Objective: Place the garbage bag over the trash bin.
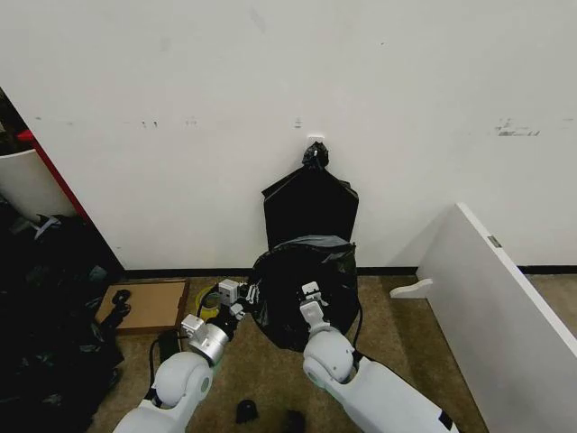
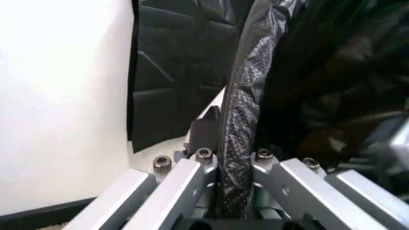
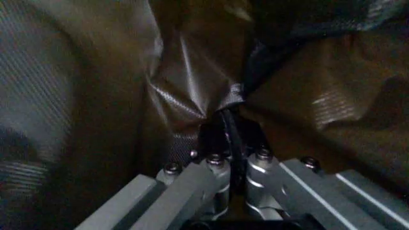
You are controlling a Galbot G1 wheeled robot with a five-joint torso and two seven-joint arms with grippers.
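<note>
- The garbage bag (image 1: 302, 293) sits on the floor against the white wall (image 1: 180, 90), spread open with its mouth facing up, at 6 o'clock from the flat black bag with a knotted top (image 1: 310, 206) hanging above it.
- The left gripper (image 1: 245, 300) is at the bag's 9 o'clock edge, pinching a fold of the black plastic (image 2: 238, 124) between its pressed-together fingers.
- The right gripper (image 1: 309, 290) is at the bag's middle, likewise pinching a gathered pucker of bag film (image 3: 217, 103).
- A brown cardboard box (image 1: 144, 305) lies at 9 o'clock from the bag.

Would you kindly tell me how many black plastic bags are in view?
More than 2: the garbage bag on the floor, a flat knotted bag on the wall behind it, and a heap of black plastic bags at the left.
</note>
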